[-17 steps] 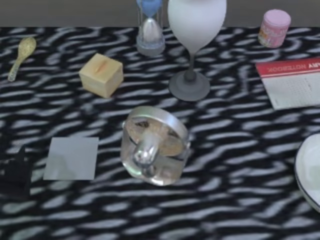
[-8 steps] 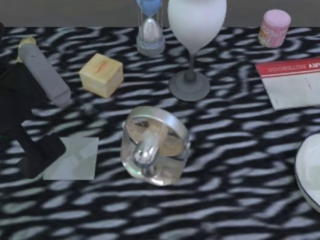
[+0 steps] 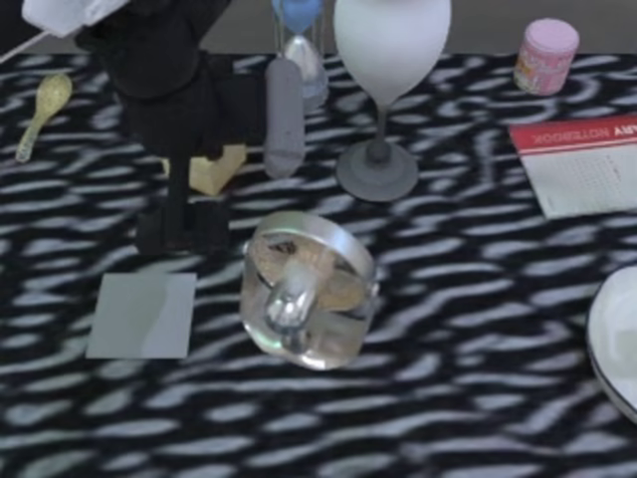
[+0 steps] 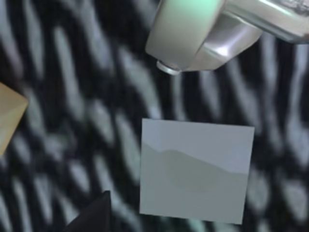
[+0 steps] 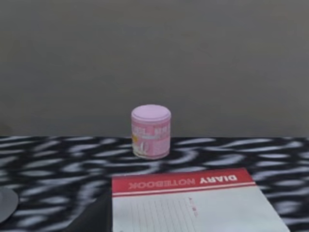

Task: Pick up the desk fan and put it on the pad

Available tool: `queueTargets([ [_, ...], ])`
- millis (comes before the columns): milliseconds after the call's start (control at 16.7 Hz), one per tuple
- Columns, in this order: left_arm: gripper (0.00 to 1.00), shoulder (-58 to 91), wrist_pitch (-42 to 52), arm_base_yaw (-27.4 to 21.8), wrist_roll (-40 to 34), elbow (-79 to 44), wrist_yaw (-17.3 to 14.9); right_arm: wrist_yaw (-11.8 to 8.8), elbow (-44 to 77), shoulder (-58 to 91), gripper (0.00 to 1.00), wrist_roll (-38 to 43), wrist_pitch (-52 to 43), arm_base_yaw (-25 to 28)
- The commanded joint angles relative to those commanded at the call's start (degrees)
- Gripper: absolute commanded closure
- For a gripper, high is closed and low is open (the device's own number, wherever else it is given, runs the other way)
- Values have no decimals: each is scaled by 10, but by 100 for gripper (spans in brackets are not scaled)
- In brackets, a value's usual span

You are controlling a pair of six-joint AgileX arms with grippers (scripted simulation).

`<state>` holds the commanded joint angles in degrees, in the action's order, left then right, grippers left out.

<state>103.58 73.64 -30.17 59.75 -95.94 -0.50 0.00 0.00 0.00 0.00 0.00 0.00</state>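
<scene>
The desk fan [image 3: 309,291], a clear and chrome drum with a tan disc and a shiny hub, lies in the middle of the striped table. The grey-blue pad [image 3: 142,315] lies flat to its left, with nothing on it. My left gripper [image 3: 183,231] hangs open and empty behind the pad and just left of the fan, touching neither. The left wrist view looks down on the pad [image 4: 195,176], the fan's hub [image 4: 203,34] and one dark fingertip [image 4: 94,217]. My right gripper is out of the top view; a dark part of it [image 5: 96,217] shows low in the right wrist view.
A yellow block [image 3: 221,167] sits partly under my left arm. An hourglass [image 3: 304,55], a white goblet on a grey base [image 3: 376,171], a pink can [image 3: 545,55] and a notebook [image 3: 582,164] stand at the back. A spoon [image 3: 42,110] lies far left, a white dish [image 3: 612,344] at the right edge.
My left arm has swung in from the left edge, passed over the pad and moved back and right. Its gripper now hangs beside the fan. The fan and pad have not moved.
</scene>
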Motion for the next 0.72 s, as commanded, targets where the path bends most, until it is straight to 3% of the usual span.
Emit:
queueTargets([
  [360, 0, 190, 103, -58, 125, -217, 2, 0, 0, 0, 0, 0, 0, 0],
  [720, 0, 235, 125, -71, 157, -272, 4, 0, 0, 0, 0, 0, 0, 0],
])
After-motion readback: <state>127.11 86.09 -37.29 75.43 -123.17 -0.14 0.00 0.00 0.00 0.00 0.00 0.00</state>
